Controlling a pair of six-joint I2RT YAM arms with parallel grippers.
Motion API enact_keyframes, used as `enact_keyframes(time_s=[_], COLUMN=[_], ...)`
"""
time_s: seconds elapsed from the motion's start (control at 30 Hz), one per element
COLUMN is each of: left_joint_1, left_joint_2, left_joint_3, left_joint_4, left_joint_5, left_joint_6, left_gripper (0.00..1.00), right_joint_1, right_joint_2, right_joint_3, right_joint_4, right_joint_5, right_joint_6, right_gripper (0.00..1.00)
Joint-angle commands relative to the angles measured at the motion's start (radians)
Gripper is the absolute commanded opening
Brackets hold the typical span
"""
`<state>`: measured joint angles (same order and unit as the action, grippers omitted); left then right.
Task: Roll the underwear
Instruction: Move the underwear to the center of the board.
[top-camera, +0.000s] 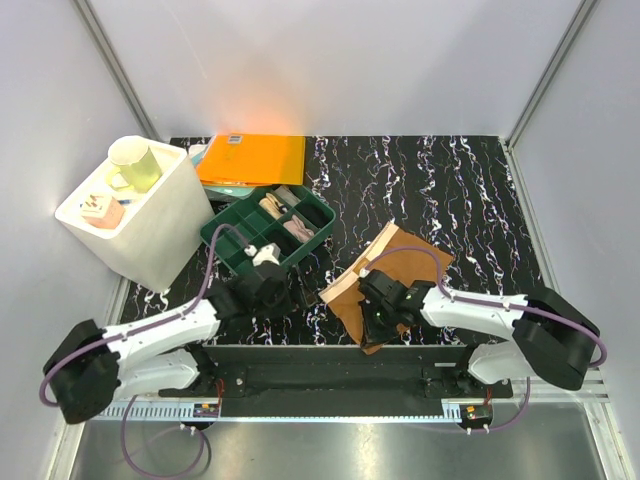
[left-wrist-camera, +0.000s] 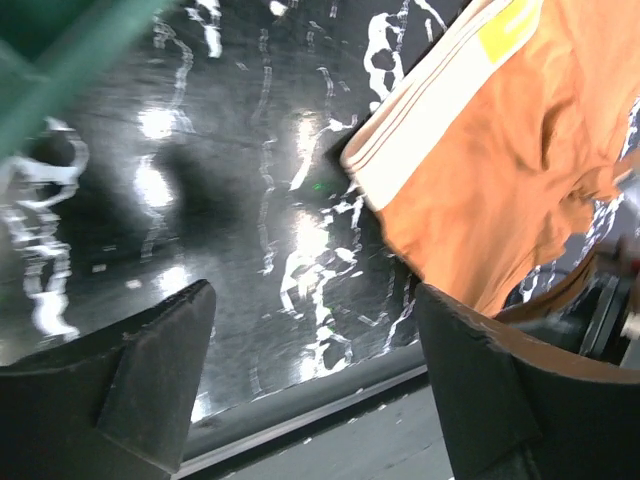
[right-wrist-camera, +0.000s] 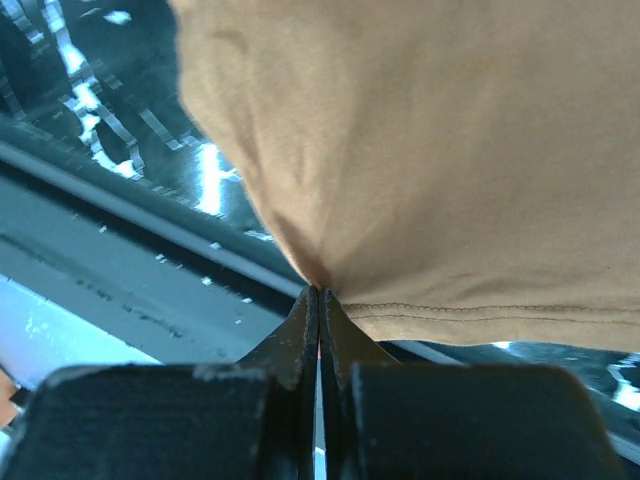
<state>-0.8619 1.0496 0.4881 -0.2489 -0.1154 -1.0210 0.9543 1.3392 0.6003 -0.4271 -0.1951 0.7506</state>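
The brown underwear (top-camera: 400, 272) lies rumpled on the black marbled table, its pale waistband (top-camera: 342, 288) toward the left. My right gripper (top-camera: 374, 328) sits at the garment's near edge. In the right wrist view the jaws are shut on a pinch of the brown fabric (right-wrist-camera: 420, 150) at the hem, with the gripper (right-wrist-camera: 320, 293) down at the table. My left gripper (top-camera: 287, 297) hovers just left of the waistband. In the left wrist view it (left-wrist-camera: 315, 345) stands open over bare table, and the striped waistband (left-wrist-camera: 430, 110) lies beyond its right finger (left-wrist-camera: 480, 380).
A green compartment tray (top-camera: 224, 236) with small items stands behind the left gripper. A white bin (top-camera: 165, 225) holding a green mug (top-camera: 135, 163) is at the far left, with an orange folder (top-camera: 252, 158) behind. The table's front edge runs right below both grippers.
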Motion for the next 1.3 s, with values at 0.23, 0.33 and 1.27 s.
enact_keyframes(time_s=[0.23, 0.33, 1.27], left_joint_1=[-0.143, -0.144, -0.152], left_joint_2=[0.329, 0.381, 0.458], left_joint_3=[0.099, 0.122, 0.179], left_joint_4=[0.169, 0.189, 0.063], left_joint_5=[-0.083, -0.099, -0.308], left_joint_6=[-0.287, -0.301, -0.323], left_gripper=[0.77, 0.74, 0.38], right_joint_1=[0.047, 0.047, 0.047], right_joint_2=[-0.106, -0.136, -0.141], right_joint_3=[-0.053, -0.076, -0.099], right_joint_4=[0.074, 0.077, 0.102], right_joint_5=[0.006, -0.001, -0.033], right_joint_6=[0.038, 0.033, 0.020], right_gripper=[0.00, 0.00, 0.00])
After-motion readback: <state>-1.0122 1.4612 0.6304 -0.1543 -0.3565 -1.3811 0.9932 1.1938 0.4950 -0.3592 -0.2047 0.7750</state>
